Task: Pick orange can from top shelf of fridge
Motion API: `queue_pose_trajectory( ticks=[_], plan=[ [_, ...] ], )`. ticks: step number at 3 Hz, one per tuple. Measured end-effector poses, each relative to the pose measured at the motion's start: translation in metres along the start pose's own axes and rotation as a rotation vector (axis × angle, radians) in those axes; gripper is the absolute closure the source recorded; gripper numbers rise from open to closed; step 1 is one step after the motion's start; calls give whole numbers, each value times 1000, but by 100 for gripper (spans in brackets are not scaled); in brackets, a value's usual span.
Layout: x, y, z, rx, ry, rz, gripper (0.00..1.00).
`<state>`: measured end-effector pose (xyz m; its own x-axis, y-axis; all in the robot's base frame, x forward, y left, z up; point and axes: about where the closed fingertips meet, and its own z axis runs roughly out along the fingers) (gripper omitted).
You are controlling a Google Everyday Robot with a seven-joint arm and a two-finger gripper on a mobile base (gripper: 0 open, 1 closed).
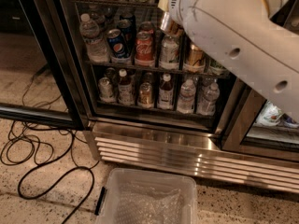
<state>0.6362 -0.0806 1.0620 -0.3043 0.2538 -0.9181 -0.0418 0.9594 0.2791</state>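
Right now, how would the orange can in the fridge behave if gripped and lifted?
The orange can looks smooth and metallic, so probably stiff but slippery. It stands upright beside other cans on a wire rack, so a nudge may tip it. The gripper is inside the fridge, up-left of it.

This is a shop or workplace drinks corner, not a home: a tall display fridge (187,153) with black-framed glass doors and a ribbed steel base holds wire racks packed with bottles (93,38) and cans (144,48). It stands on speckled terrazzo floor (46,204) with loose black cables (28,153). The gripper (168,26) is up inside the fridge, mostly behind the white arm (243,41).
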Motion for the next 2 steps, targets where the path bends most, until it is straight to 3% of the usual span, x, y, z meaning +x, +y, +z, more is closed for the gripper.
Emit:
queue_pose_trajectory(
  ticks=[1, 2],
  plan=[
    [35, 4, -24, -19, 104, 93, 100],
    [65, 23, -49, -69, 202, 162, 100]
  ],
)
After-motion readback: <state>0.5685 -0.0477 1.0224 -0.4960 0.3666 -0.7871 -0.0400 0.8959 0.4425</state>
